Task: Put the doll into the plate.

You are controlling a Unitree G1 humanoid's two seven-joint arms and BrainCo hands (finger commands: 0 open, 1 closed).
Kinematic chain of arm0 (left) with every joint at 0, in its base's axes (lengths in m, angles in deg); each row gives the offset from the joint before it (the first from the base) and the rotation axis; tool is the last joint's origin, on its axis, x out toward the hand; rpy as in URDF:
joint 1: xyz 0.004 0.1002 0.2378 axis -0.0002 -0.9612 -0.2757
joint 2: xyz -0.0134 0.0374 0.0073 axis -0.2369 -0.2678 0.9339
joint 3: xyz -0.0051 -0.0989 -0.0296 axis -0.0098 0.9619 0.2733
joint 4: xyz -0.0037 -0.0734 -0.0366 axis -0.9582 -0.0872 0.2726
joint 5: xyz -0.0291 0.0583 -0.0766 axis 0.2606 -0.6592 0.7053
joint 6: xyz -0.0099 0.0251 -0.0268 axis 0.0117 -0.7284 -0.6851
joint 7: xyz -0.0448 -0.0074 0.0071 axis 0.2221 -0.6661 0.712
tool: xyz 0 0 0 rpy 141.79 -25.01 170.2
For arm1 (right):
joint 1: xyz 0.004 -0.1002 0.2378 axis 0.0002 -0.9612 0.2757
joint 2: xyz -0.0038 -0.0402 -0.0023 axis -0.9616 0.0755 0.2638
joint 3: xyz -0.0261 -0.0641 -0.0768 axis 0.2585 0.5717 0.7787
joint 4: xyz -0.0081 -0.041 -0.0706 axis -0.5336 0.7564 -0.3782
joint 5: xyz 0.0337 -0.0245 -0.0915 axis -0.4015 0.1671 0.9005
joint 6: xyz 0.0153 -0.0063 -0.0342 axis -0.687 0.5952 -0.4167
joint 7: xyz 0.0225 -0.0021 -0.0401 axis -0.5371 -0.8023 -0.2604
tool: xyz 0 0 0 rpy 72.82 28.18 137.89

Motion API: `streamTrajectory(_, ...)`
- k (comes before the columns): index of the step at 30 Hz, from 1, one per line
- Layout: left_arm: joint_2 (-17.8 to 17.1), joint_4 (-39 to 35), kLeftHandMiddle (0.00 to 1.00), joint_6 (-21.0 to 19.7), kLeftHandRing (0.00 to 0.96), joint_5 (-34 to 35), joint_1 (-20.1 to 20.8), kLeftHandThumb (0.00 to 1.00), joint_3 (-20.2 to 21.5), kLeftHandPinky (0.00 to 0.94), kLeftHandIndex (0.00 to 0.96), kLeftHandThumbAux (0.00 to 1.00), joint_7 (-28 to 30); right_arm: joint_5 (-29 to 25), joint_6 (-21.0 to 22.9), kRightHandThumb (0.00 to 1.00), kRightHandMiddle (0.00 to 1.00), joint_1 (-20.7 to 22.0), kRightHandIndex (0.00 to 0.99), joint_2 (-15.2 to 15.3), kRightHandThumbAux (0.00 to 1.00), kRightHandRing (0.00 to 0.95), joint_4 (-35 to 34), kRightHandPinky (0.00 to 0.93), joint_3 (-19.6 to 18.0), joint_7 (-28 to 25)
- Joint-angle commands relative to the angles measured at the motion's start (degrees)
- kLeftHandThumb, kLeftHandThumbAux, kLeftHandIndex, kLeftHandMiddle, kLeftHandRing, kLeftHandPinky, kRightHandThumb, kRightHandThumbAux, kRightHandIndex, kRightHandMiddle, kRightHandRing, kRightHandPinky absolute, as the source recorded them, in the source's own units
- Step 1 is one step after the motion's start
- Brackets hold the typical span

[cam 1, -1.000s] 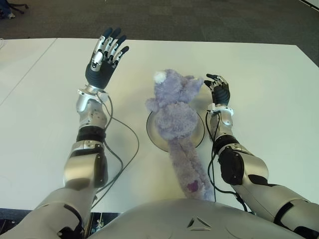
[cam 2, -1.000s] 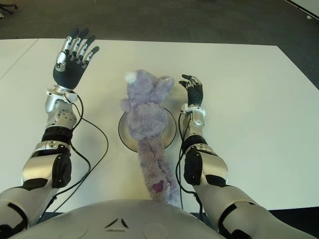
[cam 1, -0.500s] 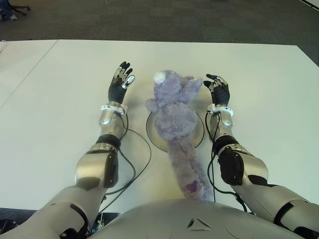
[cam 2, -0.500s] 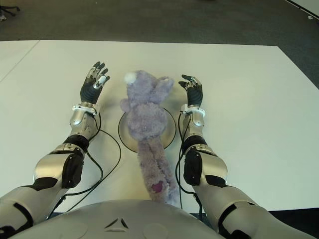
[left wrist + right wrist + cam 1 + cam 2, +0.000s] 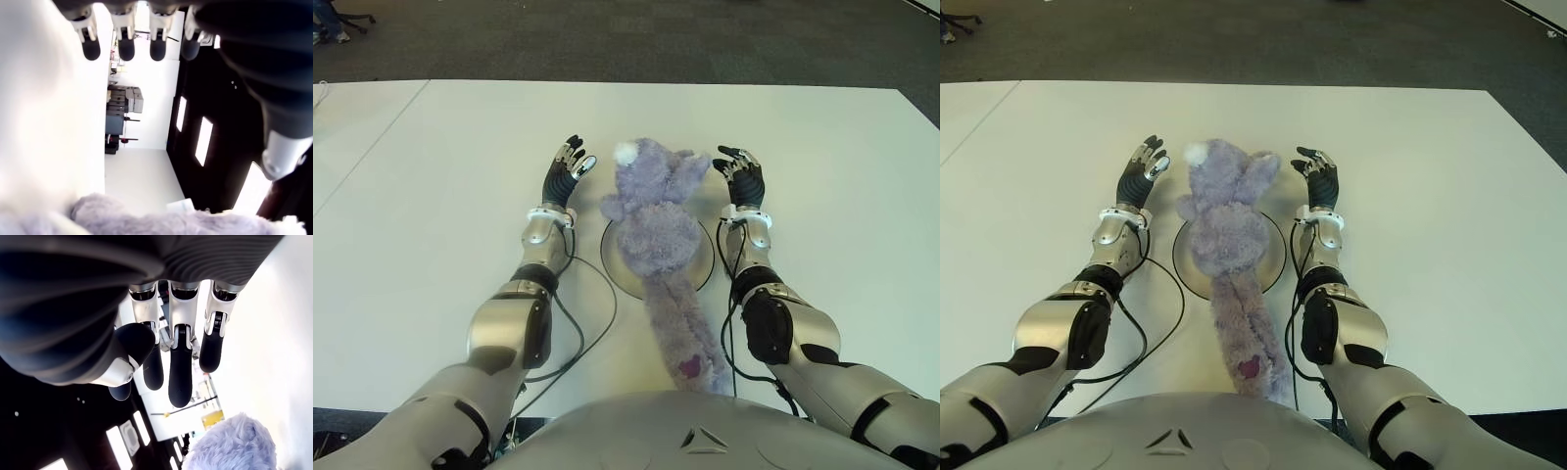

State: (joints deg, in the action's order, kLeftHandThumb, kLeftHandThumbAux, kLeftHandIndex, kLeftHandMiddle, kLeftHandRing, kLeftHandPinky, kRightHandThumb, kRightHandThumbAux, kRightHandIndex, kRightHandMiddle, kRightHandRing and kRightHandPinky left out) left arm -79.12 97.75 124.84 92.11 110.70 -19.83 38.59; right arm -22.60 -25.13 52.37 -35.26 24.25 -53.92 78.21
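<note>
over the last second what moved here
The left hand swung in from far out on the table toward the doll, fingers open, holding nothing. The right hand, doll and plate stayed put.

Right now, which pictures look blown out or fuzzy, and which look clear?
Both eye views: evenly lit, doll and plate sharp. Left wrist view: table washed to white glare, the fur at the edge blurred. Right wrist view: right hand is close and dark against a bright background.

Doll lilac, purple patch near foot; plate cream; table white.
</note>
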Motion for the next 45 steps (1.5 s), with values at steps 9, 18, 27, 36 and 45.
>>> streamTrajectory(9, 3.9, 5.7, 0.000, -3.3, 0.000, -1.5, -13.0, 0.000, 1.9, 0.000, 0.000, 0.631, -1.4, -1.3, 7.0, 0.943, 0.331, -14.0, 0.427, -2.7, 0.683, 0.445, 8.6, 0.275, -1.4, 0.3)
streamTrajectory(18, 4.5, 6.0, 0.000, -4.8, 0.000, -2.1, -13.6, 0.000, 2.0, 0.000, 0.000, 0.621, -3.5, -1.6, 7.2, 0.943, 0.335, -13.9, 0.428, -2.5, 0.683, 0.445, 8.6, 0.287, -1.6, 0.0)
streamTrajectory(27, 4.9, 6.1, 0.000, -6.0, 0.000, -3.4, -12.8, 0.000, 1.7, 0.039, 0.000, 0.623, -6.6, -1.9, 7.3, 0.943, 0.332, -13.9, 0.428, -2.4, 0.682, 0.447, 8.6, 0.297, -2.0, -0.6)
streamTrajectory(36, 4.6, 6.3, 0.059, -8.8, 0.068, -5.9, -12.0, 0.000, 0.2, 0.125, 0.005, 0.632, -11.5, -2.2, 7.5, 0.944, 0.338, -13.8, 0.430, -2.2, 0.681, 0.447, 8.6, 0.294, -2.5, -0.8)
streamTrajectory(45, 5.1, 6.4, 0.043, -14.6, 0.050, 0.1, -10.8, 0.018, 6.0, 0.071, 0.008, 0.647, -6.6, -2.1, 7.7, 0.943, 0.335, -13.8, 0.426, -2.0, 0.683, 0.445, 8.6, 0.265, -2.4, -1.2)
